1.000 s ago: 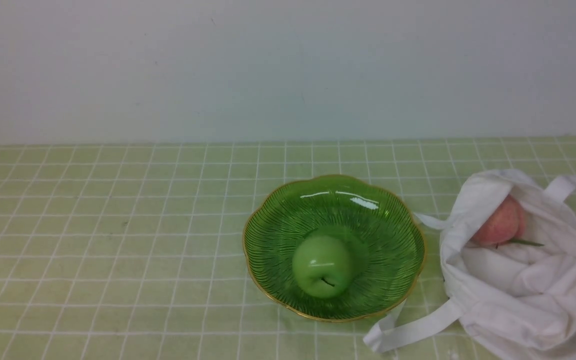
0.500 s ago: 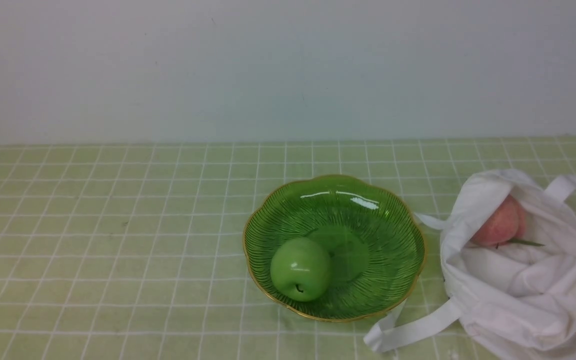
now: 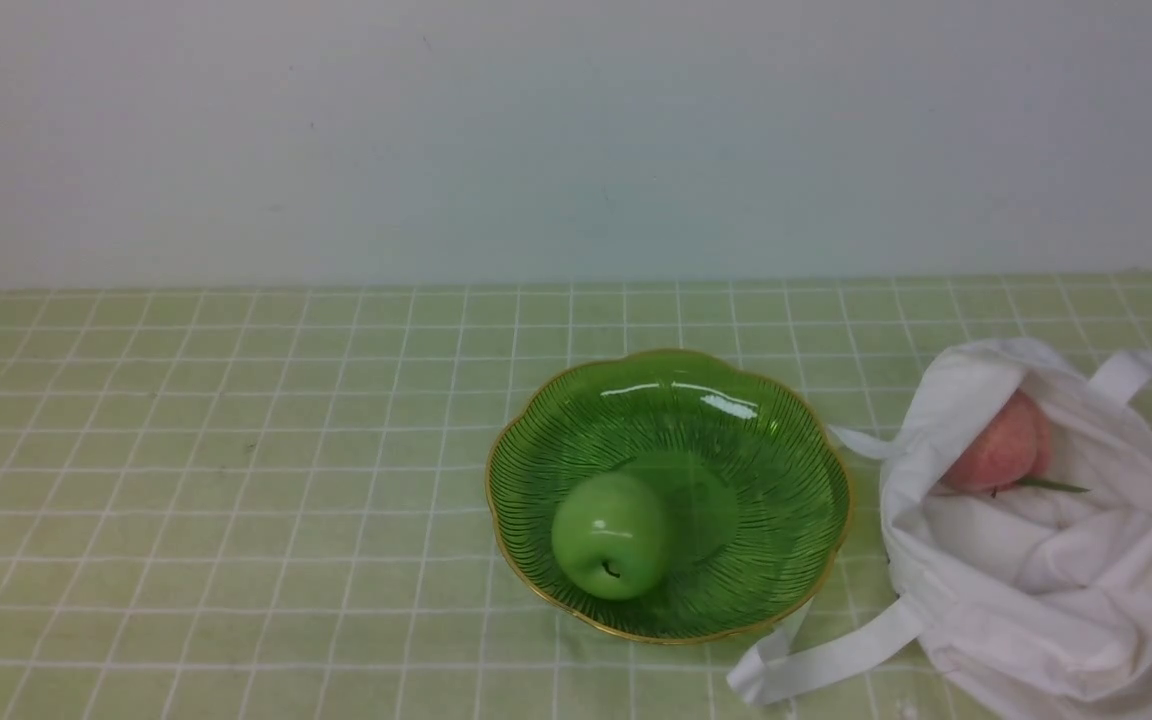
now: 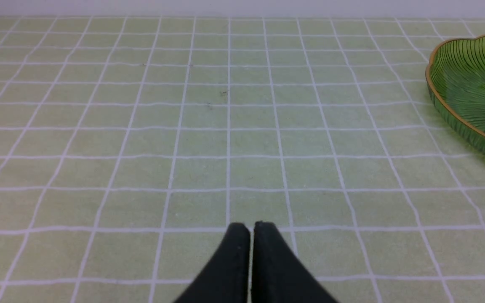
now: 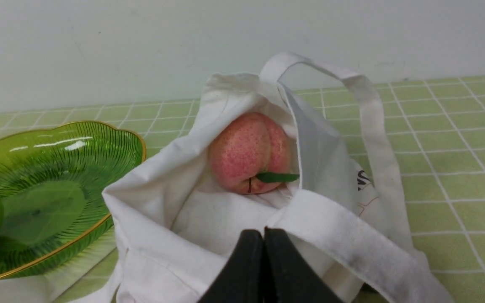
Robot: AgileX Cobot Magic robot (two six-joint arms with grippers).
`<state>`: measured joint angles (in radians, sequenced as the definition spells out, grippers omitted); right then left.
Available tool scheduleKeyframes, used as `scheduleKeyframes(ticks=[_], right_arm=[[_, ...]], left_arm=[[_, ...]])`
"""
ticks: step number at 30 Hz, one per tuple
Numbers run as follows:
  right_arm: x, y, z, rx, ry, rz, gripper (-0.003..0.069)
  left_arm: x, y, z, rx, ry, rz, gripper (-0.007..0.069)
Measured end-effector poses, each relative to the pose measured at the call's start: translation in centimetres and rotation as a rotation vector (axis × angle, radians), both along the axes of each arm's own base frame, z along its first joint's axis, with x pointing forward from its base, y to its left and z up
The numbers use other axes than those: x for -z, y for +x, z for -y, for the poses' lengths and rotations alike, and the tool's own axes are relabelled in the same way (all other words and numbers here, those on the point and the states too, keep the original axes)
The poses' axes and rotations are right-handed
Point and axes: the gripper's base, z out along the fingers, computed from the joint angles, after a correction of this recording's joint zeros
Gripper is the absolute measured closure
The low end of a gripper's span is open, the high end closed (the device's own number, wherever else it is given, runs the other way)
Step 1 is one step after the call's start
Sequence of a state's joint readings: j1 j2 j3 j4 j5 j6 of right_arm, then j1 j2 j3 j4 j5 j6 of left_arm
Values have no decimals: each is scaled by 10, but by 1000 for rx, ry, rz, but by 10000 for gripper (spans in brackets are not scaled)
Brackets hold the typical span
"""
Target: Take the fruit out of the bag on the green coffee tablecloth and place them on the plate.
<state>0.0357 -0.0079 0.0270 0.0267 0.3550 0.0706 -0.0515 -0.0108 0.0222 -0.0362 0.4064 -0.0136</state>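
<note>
A glossy green apple (image 3: 611,535) lies in the left front part of the green glass plate (image 3: 736,440), stem toward me. The pink peach (image 3: 998,445) sits inside the open white bag (image 3: 1036,590) to the plate's right, on the green coffee tablecloth (image 3: 236,480). Neither gripper shows in the front view. In the right wrist view my right gripper (image 5: 263,233) is shut and empty just before the bag's (image 5: 154,210) mouth, the peach (image 5: 246,151) beyond it. My left gripper (image 4: 251,229) is shut over bare cloth, well to the side of the plate (image 4: 470,80).
A long white strap handle (image 3: 826,660) trails from the bag onto the cloth below the plate's right edge. Another strap (image 5: 369,113) arches above the bag's far side. A plain white wall (image 3: 576,140) closes off the back of the table.
The apple rolled from the plate's middle toward its left side, then settled slightly back to the right. The bag and peach have not moved.
</note>
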Motion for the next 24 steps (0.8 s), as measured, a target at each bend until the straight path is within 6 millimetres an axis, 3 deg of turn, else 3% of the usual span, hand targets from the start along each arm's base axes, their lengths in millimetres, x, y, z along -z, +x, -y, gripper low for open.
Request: scheduleKeyframes(ticks=[24], right_arm=[[0,0,4,78,0,-1,673]], left_arm=[[0,0,0,0,0,0,632]])
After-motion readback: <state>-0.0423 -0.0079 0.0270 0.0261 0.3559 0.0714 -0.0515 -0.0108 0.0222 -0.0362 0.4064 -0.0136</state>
